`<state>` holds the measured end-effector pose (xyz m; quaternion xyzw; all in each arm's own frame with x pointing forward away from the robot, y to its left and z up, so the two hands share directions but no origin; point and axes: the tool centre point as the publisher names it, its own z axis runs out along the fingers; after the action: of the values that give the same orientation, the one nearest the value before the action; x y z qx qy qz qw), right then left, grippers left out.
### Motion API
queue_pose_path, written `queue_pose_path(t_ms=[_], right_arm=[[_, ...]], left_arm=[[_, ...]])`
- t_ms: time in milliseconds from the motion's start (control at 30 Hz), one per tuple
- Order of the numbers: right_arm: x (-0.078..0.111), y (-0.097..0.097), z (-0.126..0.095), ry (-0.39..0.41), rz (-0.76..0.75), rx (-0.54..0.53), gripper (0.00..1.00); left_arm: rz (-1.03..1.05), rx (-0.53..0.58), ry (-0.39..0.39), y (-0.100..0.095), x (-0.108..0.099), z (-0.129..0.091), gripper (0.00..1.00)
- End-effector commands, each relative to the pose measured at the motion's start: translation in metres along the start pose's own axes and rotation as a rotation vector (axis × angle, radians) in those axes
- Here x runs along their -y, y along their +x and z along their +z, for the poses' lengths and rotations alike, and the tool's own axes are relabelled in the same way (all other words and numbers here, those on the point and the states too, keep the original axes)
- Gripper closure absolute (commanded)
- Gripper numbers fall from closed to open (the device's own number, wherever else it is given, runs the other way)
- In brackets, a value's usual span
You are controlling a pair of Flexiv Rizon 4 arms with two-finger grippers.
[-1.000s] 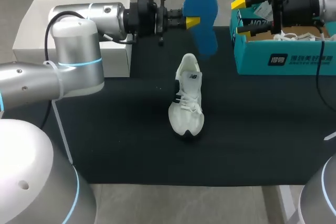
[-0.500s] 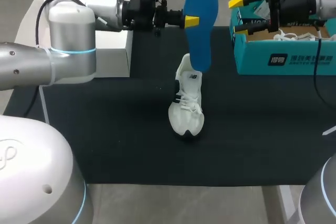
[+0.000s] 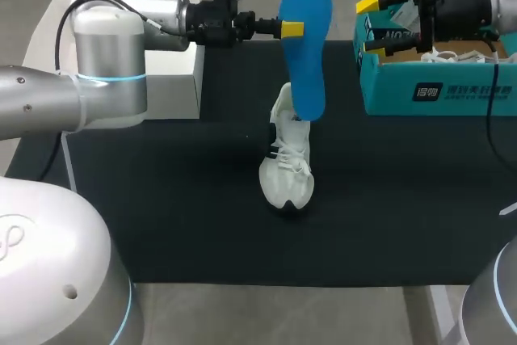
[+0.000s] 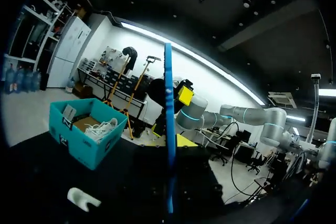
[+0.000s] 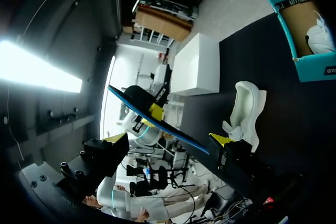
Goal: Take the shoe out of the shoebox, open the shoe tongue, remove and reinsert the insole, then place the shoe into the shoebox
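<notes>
Nearest, the white shoe [image 3: 287, 159] stands on its sole on the black mat [image 3: 161, 216], toe toward me. Above its heel opening hangs the blue insole [image 3: 307, 62], upright (whether its lower end touches the shoe I cannot tell), pinched between the fingers of the left gripper [image 3: 296, 30]. Farther right, the right gripper [image 3: 367, 23] hovers, fingers spread and empty, at the left wall of the teal shoebox [image 3: 436, 94].
</notes>
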<state>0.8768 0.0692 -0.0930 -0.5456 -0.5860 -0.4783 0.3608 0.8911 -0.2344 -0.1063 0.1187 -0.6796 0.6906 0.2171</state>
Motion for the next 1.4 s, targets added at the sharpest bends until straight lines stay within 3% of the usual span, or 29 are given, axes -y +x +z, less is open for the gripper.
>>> queue_pose_path(t_ms=[33, 267, 333, 400, 500, 533, 833, 1167, 1400], right_arm=[[0.0, 0.0, 0.001, 0.005, -0.001, 0.0, 0.0], [-0.001, 0.001, 0.0, 0.016, -0.005, 0.009, 0.0], [-0.001, 0.001, 0.0, 0.018, -0.006, 0.01, 0.0], [0.0, 0.001, 0.0, 0.015, -0.007, 0.008, 0.0], [0.003, 0.0, 0.002, 0.013, -0.002, 0.005, 0.0], [0.004, 0.0, 0.003, 0.014, 0.0, 0.005, 0.0], [0.007, -0.001, 0.007, 0.021, 0.004, -0.004, 0.0], [0.005, 0.007, 0.003, -0.025, 0.014, -0.097, 0.0], [0.007, 0.013, -0.002, -0.005, -0.003, 0.017, 0.0]], left_arm=[[-0.176, -0.066, 0.039, -0.007, -0.001, -0.001, 1.0], [-0.176, -0.066, 0.039, -0.007, -0.001, -0.001, 1.0], [-0.468, -0.047, 0.118, -0.012, 0.0, -0.002, 1.0], [-0.713, -0.002, 0.143, -0.015, -0.001, -0.005, 1.0], [-0.921, -0.117, 0.191, -0.011, -0.002, -0.008, 1.0], [-0.933, -0.162, 0.206, -0.009, -0.001, -0.009, 1.0], [-0.933, -0.162, 0.206, -0.009, -0.001, -0.009, 1.0], [-0.933, -0.162, 0.206, -0.009, -0.001, -0.009, 1.0], [-1.039, -0.046, 0.061, -0.022, -0.013, -0.009, 1.0]])
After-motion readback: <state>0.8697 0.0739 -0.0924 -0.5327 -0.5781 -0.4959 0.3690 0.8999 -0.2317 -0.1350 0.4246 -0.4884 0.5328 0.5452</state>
